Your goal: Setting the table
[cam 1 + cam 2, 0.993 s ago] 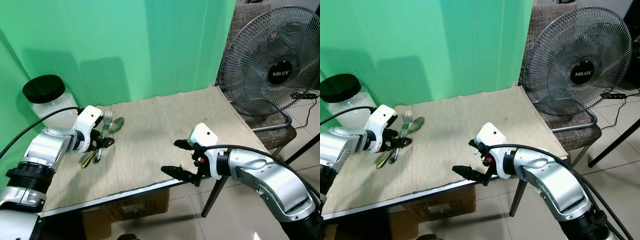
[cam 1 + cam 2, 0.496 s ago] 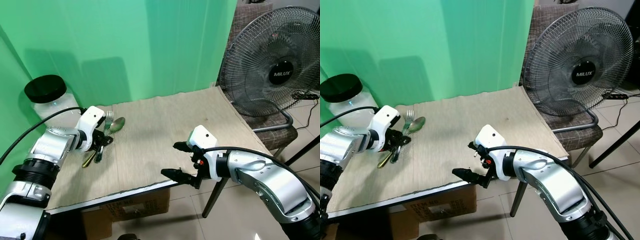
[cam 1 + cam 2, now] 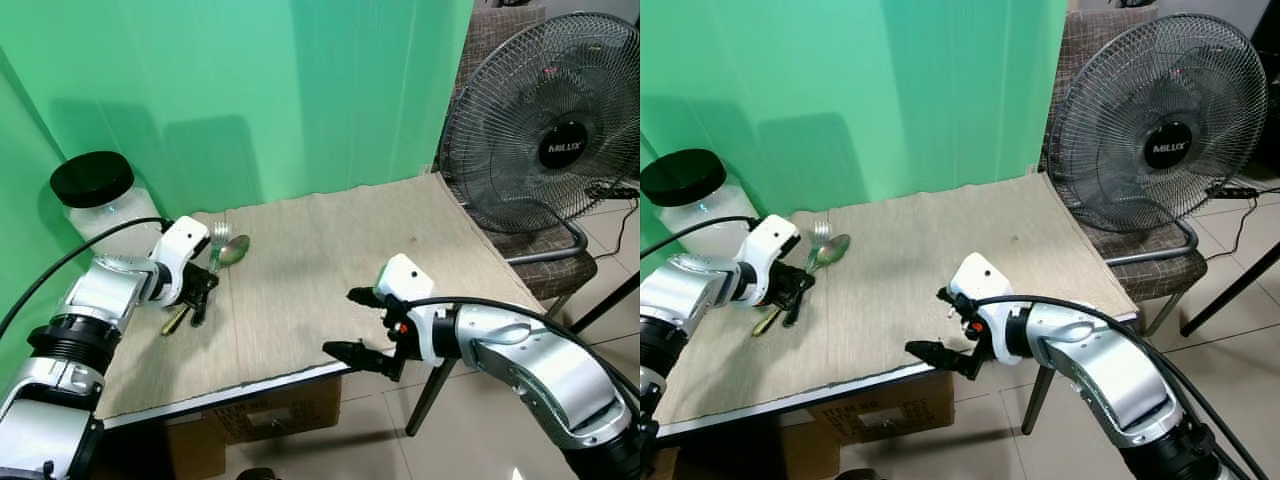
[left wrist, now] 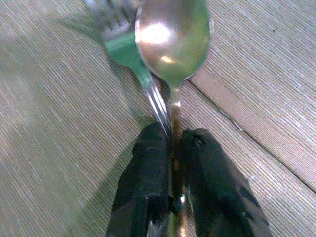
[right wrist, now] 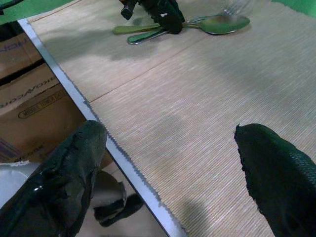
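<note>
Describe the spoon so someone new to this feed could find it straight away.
Start at the big clear jar with a black lid at the beige table's far left corner. Just beside it, the left hand is shut on the shiny metal spoon. It has a smooth oval bowl, whereas the metal fork touching it ends in tines.

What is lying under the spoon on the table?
Under the spoon lies a fork with a green neck, its tines poking out beside the bowl, on the woven table mat. The left gripper fingers, closed on the spoon's stem, cover the middle of both handles.
</note>
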{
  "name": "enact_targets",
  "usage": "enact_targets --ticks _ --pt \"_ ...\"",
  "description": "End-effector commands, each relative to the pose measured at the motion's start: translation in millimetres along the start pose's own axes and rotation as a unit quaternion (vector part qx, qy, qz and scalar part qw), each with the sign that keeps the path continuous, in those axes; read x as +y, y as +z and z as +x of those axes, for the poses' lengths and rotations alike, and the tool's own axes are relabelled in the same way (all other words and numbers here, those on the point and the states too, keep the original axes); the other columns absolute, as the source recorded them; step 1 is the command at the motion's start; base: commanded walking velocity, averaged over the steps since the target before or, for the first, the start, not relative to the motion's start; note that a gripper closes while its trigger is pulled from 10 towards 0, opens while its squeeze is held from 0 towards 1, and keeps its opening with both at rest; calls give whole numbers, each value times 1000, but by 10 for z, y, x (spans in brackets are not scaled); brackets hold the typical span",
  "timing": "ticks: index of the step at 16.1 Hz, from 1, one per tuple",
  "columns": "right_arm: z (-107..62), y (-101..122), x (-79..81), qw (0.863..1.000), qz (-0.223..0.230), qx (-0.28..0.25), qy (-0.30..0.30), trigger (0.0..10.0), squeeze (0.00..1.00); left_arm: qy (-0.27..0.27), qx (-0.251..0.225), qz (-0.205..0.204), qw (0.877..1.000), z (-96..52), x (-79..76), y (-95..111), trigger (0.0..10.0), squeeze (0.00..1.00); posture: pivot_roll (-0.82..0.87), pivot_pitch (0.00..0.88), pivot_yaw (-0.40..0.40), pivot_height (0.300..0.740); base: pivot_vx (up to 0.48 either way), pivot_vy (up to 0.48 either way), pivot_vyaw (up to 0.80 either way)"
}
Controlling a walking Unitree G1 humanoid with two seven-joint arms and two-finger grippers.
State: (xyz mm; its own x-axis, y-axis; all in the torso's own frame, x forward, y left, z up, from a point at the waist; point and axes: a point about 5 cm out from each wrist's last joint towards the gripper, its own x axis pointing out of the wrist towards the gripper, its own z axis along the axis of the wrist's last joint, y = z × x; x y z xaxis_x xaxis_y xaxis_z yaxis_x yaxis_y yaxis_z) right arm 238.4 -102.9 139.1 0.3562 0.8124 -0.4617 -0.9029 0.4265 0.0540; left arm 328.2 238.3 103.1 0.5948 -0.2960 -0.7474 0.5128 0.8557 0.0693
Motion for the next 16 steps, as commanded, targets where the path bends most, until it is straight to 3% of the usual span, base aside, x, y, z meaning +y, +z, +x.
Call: enact_targets --ticks 1,10,16 --pt "-13 26 16 1000 -9 -2 2 10000 0 -13 28 -7 999 57 -43 -126 0 0 34 0 70 740 0 0 0" --pt "-24 37 4 1000 -13 -3 -2 10000 0 -12 10 -10 1000 8 29 -76 0 0 36 0 69 740 0 0 0" --pt "-44 37 -20 1000 -16 -3 -9 10000 0 -20 -32 6 999 -155 55 89 0 0 41 0 65 740 0 0 0"
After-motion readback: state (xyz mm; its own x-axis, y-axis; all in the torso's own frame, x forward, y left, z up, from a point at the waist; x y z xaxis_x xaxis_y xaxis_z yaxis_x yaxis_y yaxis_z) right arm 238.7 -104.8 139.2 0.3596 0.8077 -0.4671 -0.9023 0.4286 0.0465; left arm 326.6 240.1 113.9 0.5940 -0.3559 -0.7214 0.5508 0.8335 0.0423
